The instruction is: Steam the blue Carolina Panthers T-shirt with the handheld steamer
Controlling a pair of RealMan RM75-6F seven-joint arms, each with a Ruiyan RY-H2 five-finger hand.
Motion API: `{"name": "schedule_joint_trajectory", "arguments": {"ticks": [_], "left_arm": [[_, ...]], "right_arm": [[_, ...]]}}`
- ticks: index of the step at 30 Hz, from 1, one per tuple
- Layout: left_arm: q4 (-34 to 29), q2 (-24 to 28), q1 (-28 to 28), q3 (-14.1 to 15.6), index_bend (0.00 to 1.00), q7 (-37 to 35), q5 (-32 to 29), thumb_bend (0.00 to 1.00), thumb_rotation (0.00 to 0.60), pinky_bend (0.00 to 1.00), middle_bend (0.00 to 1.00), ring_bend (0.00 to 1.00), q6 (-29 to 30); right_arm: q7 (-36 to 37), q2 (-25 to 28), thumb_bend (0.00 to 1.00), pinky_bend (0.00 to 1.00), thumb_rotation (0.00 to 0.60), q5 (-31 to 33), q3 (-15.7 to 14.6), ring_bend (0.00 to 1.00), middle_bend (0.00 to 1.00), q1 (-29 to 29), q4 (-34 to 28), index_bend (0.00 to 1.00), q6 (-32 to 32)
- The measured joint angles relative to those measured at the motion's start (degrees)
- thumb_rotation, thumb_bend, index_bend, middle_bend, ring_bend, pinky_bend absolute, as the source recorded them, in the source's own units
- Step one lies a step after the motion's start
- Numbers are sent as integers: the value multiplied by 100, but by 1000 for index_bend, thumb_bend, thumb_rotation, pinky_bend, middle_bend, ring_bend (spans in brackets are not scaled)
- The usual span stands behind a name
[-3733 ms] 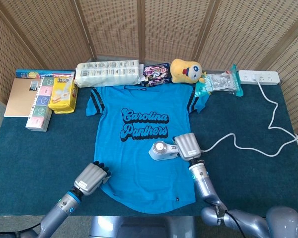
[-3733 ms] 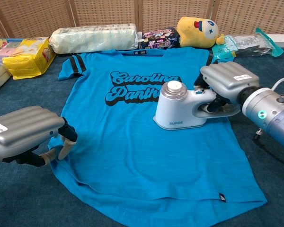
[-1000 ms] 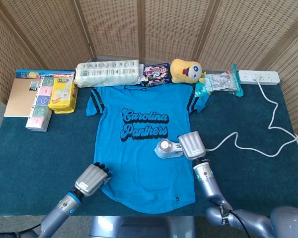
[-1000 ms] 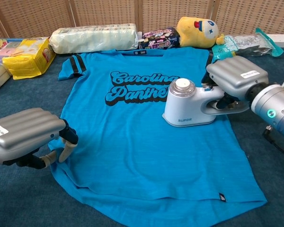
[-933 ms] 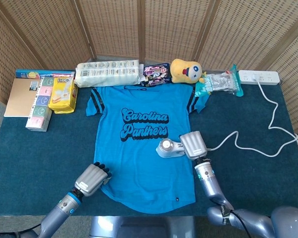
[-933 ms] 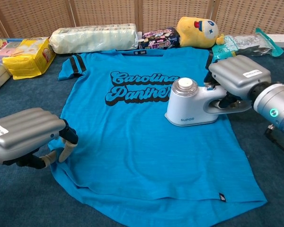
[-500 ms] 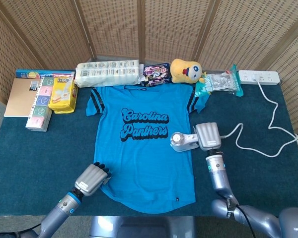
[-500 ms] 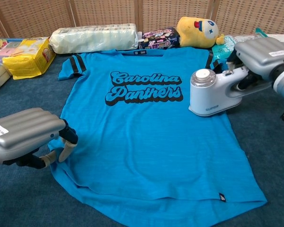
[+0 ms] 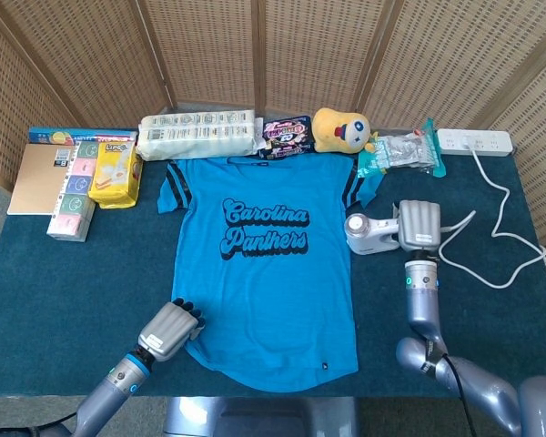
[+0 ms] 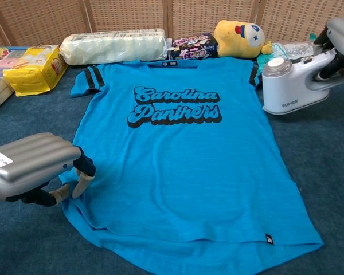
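Steamer in our right hand sits just off the right edge of the T-shirt, over the dark blue surface; our fingers wrap its handle, and its white cord runs off toward the power strip at the far right corner. The blue shirt lies flat and face up in the middle of the surface, lettering readable, collar toward the far side. Our left hand rests at the shirt's lower left hem, fingers curled in and pinching the edge of the fabric. Along the far edge we see a yellow plush toy, snack packets and a long wrapped pack.
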Motion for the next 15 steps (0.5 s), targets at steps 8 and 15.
{"name": "schedule_joint_trajectory", "arguments": {"ticks": [8,15], "left_arm": [[-94,48,2,-36,641,147,-120,553,600,375,521,395,19],[-145,78,6,-38,641,210,-181,553,600,375,521,395,31]], "right_arm": [[285,-311,327,716,600,422,371,757,734,292,999,716,-210],[508,-666,323,713,600,653,548,757,734,548,1819,716,-401]]}}
